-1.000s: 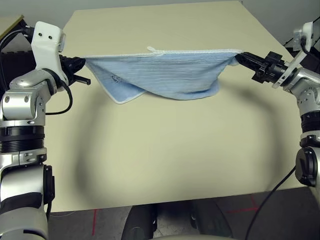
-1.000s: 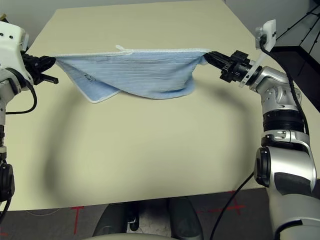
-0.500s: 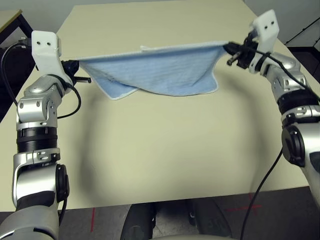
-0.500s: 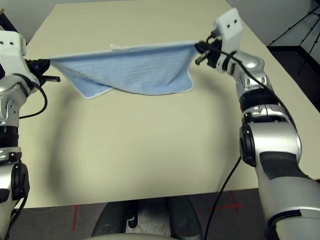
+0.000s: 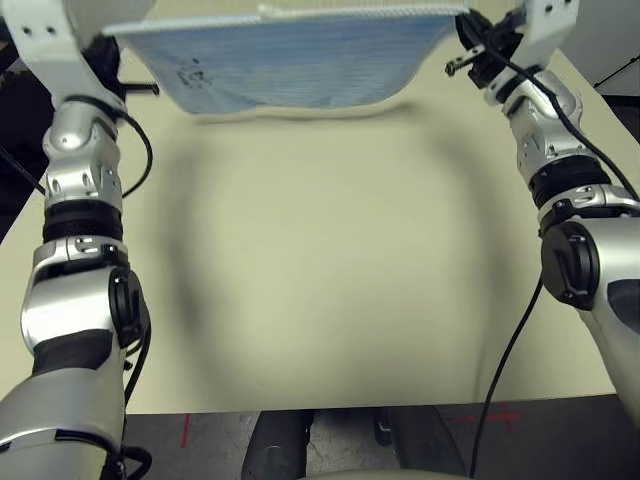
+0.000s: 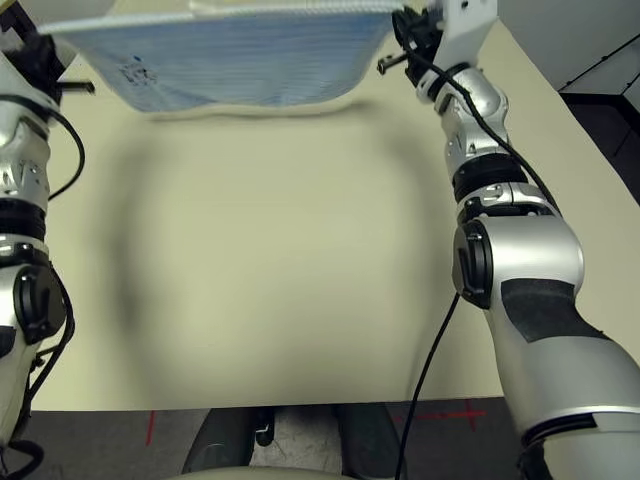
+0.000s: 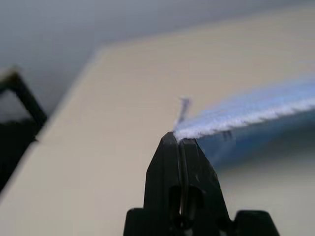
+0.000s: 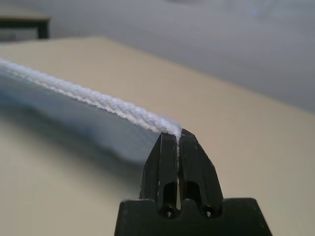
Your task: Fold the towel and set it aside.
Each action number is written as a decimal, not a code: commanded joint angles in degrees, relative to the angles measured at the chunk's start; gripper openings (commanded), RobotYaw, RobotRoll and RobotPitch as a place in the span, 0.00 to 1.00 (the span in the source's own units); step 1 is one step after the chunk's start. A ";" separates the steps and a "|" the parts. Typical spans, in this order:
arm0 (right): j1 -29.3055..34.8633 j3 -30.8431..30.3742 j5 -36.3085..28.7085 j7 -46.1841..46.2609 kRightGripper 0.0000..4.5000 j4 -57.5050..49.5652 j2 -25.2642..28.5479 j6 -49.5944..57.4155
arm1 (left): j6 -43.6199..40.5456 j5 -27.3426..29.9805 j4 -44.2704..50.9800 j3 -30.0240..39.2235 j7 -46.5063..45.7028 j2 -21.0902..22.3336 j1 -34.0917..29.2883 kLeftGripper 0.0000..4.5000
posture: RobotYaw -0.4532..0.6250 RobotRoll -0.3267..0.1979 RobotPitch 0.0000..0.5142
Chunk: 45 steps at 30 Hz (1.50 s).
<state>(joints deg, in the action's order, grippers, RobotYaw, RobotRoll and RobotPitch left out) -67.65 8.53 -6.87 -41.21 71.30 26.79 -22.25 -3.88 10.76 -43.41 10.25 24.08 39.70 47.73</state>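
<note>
— How are the arms posed?
— Both reach forward, left gripper and right gripper well apart.
— Changed?
— Both rose, lifting the towel higher.
— And the grippers?
— Each is pinched closed on a towel corner; the towel hangs between them, above the table.

Robot's left gripper and right gripper, fingers closed, reach ahead at the ends of two outstretched silver forearms, spread well apart
</note>
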 commanded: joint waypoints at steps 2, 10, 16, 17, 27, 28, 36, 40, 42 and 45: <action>5.10 0.80 -1.65 -13.09 0.00 -1.25 4.12 4.90 | -8.32 0.02 12.89 -1.60 9.26 5.12 -12.00 0.00 | 0.42 0.62 0.39; 9.99 -5.03 3.19 -25.87 0.00 -4.01 8.39 6.33 | -15.57 0.19 23.02 -3.08 18.95 9.85 -20.86 0.00 | 0.42 0.62 0.39; 10.62 -10.46 8.00 -33.53 0.00 -5.27 10.59 1.62 | -14.86 -1.07 22.15 -3.43 22.93 12.36 -21.15 0.00 | 0.42 0.62 0.39; 10.47 -10.85 8.34 -34.00 0.00 -5.25 10.69 1.10 | -14.60 -1.36 21.67 -3.44 23.13 12.50 -20.80 0.00 | 0.41 0.62 0.39; 8.41 -10.72 8.64 -33.46 0.00 -4.86 9.82 -0.34 | -14.84 -2.26 20.80 -3.16 24.57 12.31 -19.13 0.00 | 0.42 0.62 0.38; 8.35 -11.08 8.96 -34.07 0.00 -4.86 10.00 -1.04 | -15.41 -2.03 21.33 -3.34 25.57 12.67 -19.30 0.00 | 0.42 0.62 0.38; 9.07 -13.04 9.02 -45.90 0.00 -5.40 12.49 -4.78 | -20.66 -0.28 28.37 -6.24 39.54 19.80 -23.95 0.00 | 0.42 0.62 0.37; 8.46 -12.93 9.24 -48.72 0.00 -5.00 13.40 -5.14 | -21.35 -0.37 28.44 -7.24 43.16 21.54 -22.76 0.00 | 0.42 0.62 0.36; 8.00 -12.83 9.34 -49.17 0.00 -4.78 13.58 -5.38 | -20.28 -1.37 27.21 -8.25 44.31 21.95 -21.12 0.00 | 0.41 0.62 0.36; 7.01 -13.24 10.50 -47.93 0.00 -4.17 13.88 -5.85 | -18.51 -3.26 23.82 -10.54 46.15 22.20 -16.54 0.00 | 0.41 0.62 0.36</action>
<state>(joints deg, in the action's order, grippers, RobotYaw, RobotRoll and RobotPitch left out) -59.83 -3.87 2.76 -89.44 66.67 39.82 -27.25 -23.65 8.85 -17.77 0.94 69.06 60.98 29.93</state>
